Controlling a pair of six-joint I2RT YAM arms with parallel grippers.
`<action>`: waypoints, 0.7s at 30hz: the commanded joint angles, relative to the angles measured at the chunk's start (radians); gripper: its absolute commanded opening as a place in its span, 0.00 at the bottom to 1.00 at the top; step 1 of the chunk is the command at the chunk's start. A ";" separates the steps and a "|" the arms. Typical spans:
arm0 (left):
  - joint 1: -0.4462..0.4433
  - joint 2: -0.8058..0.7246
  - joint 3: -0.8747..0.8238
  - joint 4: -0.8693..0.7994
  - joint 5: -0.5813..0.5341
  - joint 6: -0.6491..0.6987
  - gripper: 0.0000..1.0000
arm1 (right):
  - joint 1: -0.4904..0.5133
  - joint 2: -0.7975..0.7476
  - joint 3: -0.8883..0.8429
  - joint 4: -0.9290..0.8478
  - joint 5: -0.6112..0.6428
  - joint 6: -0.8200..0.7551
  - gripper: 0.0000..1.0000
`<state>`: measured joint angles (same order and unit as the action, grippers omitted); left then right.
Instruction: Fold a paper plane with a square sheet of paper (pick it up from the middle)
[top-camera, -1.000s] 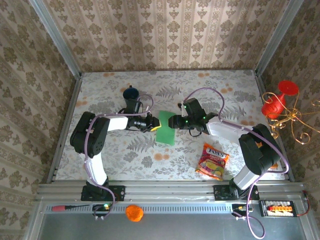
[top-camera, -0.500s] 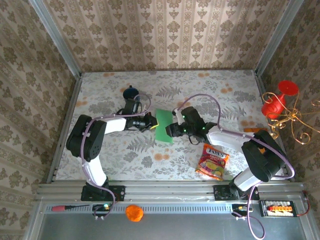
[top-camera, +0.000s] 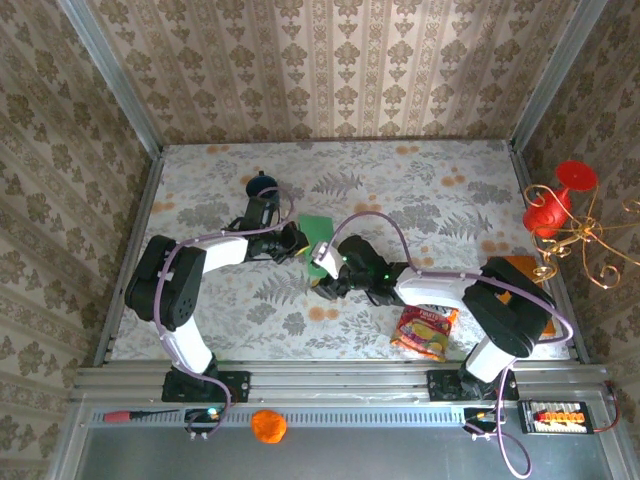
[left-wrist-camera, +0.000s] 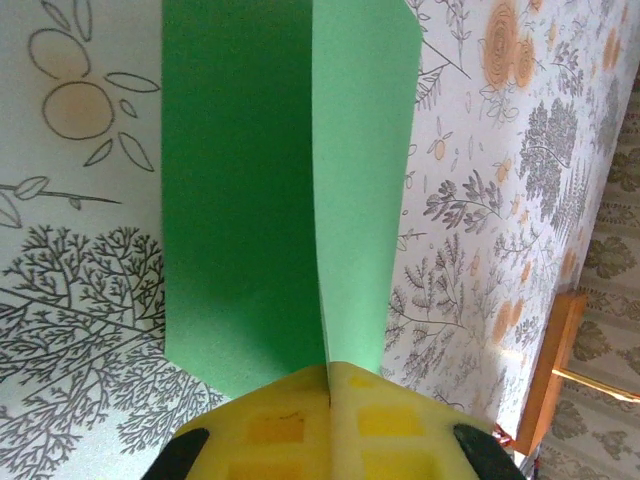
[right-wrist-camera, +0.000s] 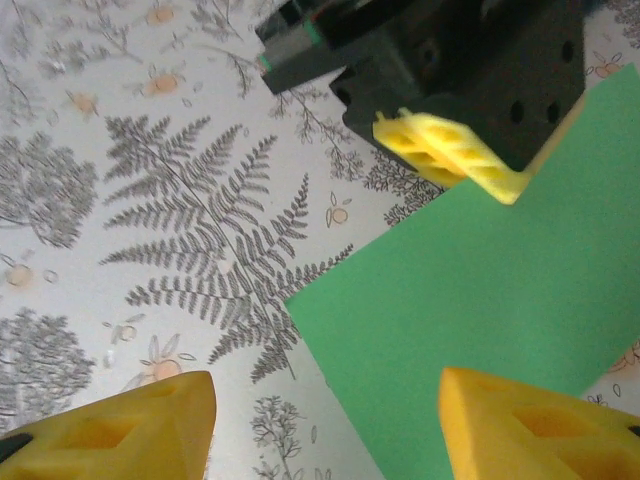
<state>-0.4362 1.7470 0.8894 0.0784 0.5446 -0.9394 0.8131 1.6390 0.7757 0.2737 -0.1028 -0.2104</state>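
Centrally, the square sheet of paper (top-camera: 316, 228) (left-wrist-camera: 260, 180) (right-wrist-camera: 480, 270) lies creased on the fern-printed tabletop (top-camera: 420, 190), one flap raised where the left end effector (top-camera: 297, 243) (left-wrist-camera: 330, 375) pinches its edge. Just beside it, the right end effector (top-camera: 325, 278) (right-wrist-camera: 330, 410) hovers with fingers spread wide. Farther out sit a snack packet (top-camera: 425, 332) and a blue mug (top-camera: 260, 186); patterned wallpaper (top-camera: 340, 70) encloses everything

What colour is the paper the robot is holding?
Plain bright green, with no pattern. The left wrist view shows the sheet of paper best.
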 joint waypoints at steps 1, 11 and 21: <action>0.005 -0.017 0.018 -0.032 -0.009 -0.022 0.06 | 0.013 0.052 -0.018 0.095 0.072 -0.128 0.62; 0.004 -0.015 0.029 -0.054 -0.007 -0.019 0.06 | 0.017 0.149 -0.009 0.223 0.098 -0.187 0.60; -0.001 -0.007 0.036 -0.064 -0.004 -0.017 0.06 | 0.027 0.147 -0.019 0.280 0.147 -0.199 0.48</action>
<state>-0.4370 1.7470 0.8925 0.0353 0.5411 -0.9504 0.8352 1.7943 0.7563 0.4911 -0.0013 -0.3946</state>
